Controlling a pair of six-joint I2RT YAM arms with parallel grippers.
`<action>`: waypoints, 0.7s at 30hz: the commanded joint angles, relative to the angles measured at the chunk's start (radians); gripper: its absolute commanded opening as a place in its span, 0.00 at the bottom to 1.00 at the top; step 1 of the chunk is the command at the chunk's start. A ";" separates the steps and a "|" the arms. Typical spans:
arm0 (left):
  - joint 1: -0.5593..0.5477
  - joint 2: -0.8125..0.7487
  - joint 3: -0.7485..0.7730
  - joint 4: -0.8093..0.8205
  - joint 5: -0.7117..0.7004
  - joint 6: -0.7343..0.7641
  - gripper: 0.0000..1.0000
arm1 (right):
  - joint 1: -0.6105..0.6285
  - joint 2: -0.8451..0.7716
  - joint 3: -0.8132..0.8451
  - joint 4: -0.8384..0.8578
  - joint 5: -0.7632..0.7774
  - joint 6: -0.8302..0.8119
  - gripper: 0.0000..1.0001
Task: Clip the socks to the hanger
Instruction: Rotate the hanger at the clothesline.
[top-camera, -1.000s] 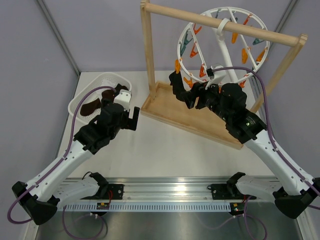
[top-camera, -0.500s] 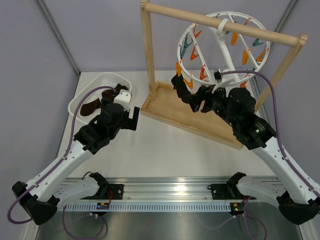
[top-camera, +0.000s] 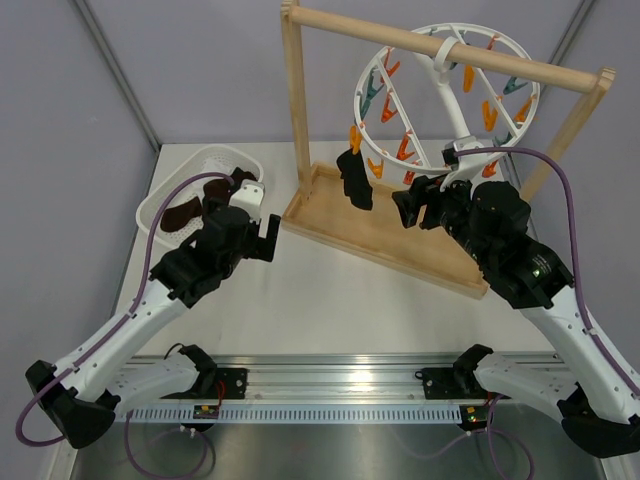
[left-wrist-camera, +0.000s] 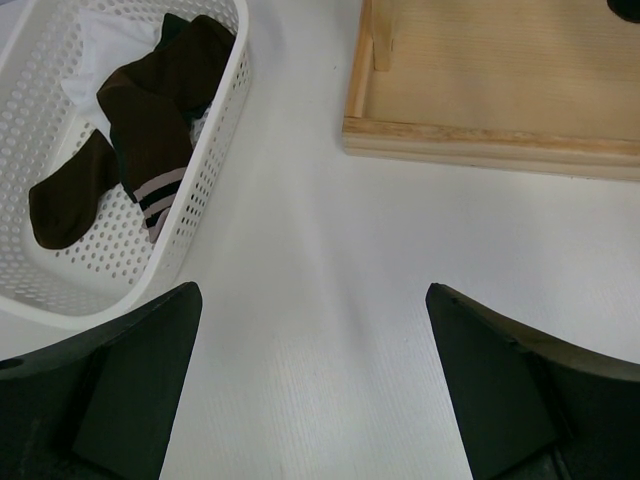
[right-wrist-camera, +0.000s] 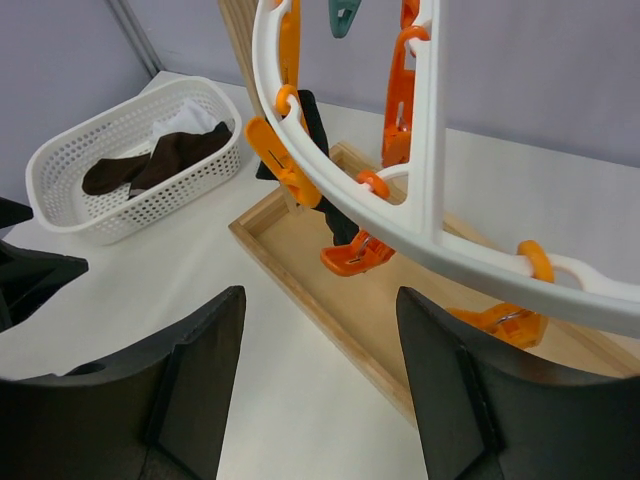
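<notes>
Pale grey-lilac walls close in a white worktop (top-camera: 330, 300). A wooden frame stand (top-camera: 296, 100) sits toward its far right corner, its tray base set at a slant.

The hanger (right-wrist-camera: 428, 120) is hooked over the stand's top rail. It is a round white ring with cross bars, tipped so its face looks out over the worktop. Orange clips (right-wrist-camera: 285, 165) dangle all round it, with a few teal clips (top-camera: 372, 95) among them. One black sock (top-camera: 354, 182) hangs from a clip at the ring's lower left, drooping over the tray just beside the stand's left upright.

The other socks (left-wrist-camera: 150, 100) lie in a white mesh basket (left-wrist-camera: 215, 150) at the worktop's far left corner. They are dark brown, one with pale stripes at the cuff, and some white fabric lies under them.

The left tool (left-wrist-camera: 310, 295) hovers over bare worktop between the basket and the tray. Its jaws are spread wide and hold nothing.

The right tool (right-wrist-camera: 318, 300) sits low under the ring's near rim, to the right of the hung sock and apart from it. Its jaws are parted with nothing between them. From its wrist view, the white rim and several orange clips cross in front of the black sock. A purple cable (top-camera: 560, 190) arches over the right arm close to the ring's lower edge.
</notes>
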 joint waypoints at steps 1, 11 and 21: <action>0.003 0.002 -0.012 0.043 0.009 0.008 0.99 | 0.009 0.006 -0.002 0.040 0.054 -0.064 0.70; 0.003 0.002 -0.011 0.041 0.016 0.008 0.99 | 0.007 0.002 -0.061 0.173 0.031 -0.146 0.71; 0.003 0.003 -0.011 0.041 0.019 0.008 0.99 | 0.007 0.016 -0.127 0.299 0.032 -0.174 0.72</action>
